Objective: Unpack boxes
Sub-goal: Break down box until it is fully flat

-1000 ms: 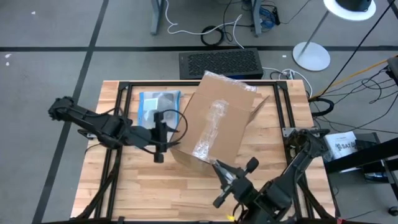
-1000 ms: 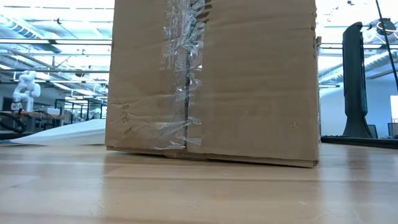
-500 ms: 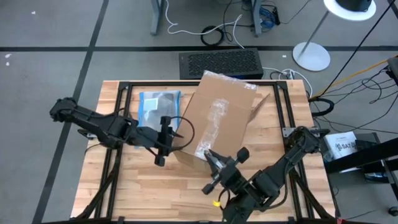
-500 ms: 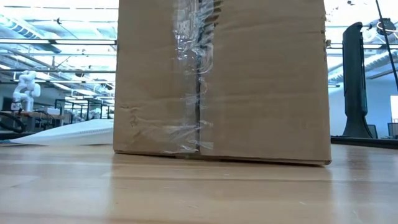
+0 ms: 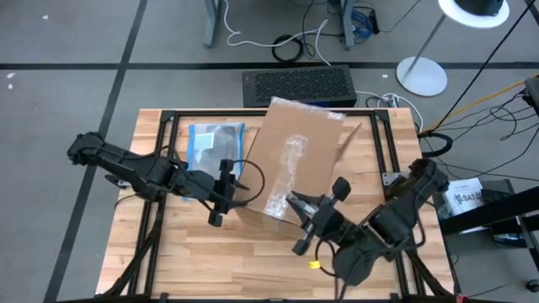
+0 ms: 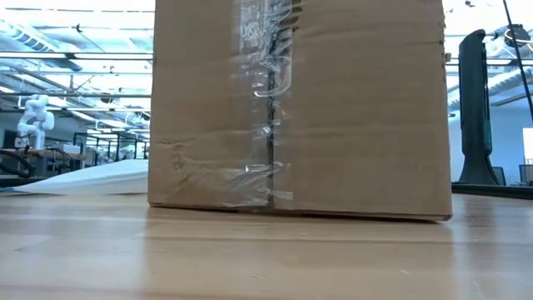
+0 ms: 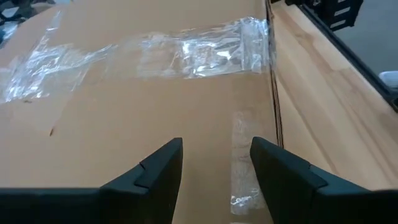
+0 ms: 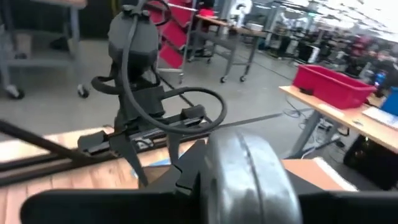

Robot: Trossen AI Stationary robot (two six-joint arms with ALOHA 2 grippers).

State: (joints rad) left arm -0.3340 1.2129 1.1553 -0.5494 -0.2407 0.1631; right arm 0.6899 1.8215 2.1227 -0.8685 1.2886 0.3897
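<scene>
high view: left fingers (image 5: pixel 221 192) spread against the box (image 5: pixel 295 168), right fingers' (image 5: pixel 313 223) state unclear.

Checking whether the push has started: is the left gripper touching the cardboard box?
Cannot tell. In the high view the left gripper sits at the box's edge; the left wrist view shows open fingers over the cardboard, but neither shows contact or a gap.

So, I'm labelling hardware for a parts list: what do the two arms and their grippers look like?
Both arms are matte black with jointed tubular links. The left gripper has two dark, flat, angular fingers, and a black cable loops beside its wrist. The right gripper looks the same in build, with a small yellow mark below it.
</scene>
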